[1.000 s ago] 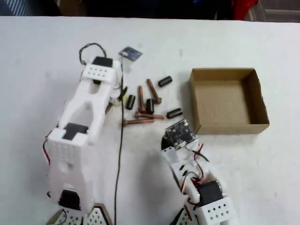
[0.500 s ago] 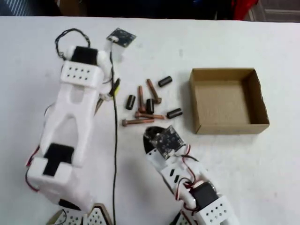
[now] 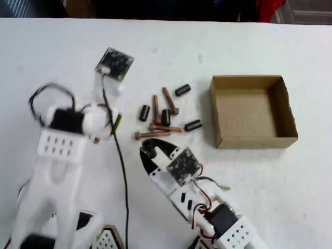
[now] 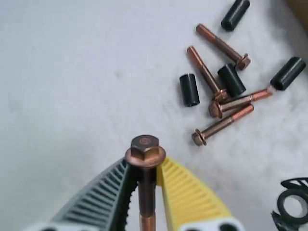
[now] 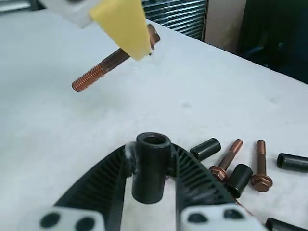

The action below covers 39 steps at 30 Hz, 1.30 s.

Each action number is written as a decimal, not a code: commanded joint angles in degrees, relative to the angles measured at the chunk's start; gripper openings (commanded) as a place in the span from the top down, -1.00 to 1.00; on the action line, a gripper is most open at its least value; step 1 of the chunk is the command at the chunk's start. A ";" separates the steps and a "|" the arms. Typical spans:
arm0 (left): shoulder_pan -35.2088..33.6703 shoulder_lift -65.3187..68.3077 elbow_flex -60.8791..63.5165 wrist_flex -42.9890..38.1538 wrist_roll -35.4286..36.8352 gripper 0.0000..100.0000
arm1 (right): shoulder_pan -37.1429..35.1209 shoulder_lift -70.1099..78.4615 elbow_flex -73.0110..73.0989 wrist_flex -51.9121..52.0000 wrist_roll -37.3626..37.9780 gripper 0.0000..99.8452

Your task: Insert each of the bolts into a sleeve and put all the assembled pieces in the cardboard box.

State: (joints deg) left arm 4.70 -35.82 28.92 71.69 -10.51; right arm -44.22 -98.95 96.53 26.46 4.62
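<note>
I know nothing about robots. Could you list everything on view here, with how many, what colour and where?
White table: one, white, under everything.
Open cardboard box: one, brown, on the table's right side.
Loose copper-coloured metal bolts: four, copper, clustered left of the box.
Loose short black cylindrical sleeves: four, black, among those bolts.
Held bolt: one, copper, in the left gripper.
Held sleeve: one, black, in the right gripper.
Left gripper: one, grey and yellow fingers, shut on the bolt.
Right gripper: one, black fingers, shut on the sleeve.
</note>
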 commanded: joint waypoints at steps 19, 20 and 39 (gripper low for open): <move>12.79 -37.23 17.76 -29.27 17.23 0.96 | -0.40 -0.57 0.53 -17.71 -3.87 0.97; 12.79 -38.46 19.08 -31.12 17.76 0.96 | -0.40 -0.40 0.53 -17.80 -3.87 0.97; 17.19 -55.69 38.33 -44.75 18.11 0.96 | -0.13 -0.31 0.53 -13.41 0.26 0.97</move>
State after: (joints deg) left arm 21.23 -90.24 67.96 29.23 7.08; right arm -44.13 -98.95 96.53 12.57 1.10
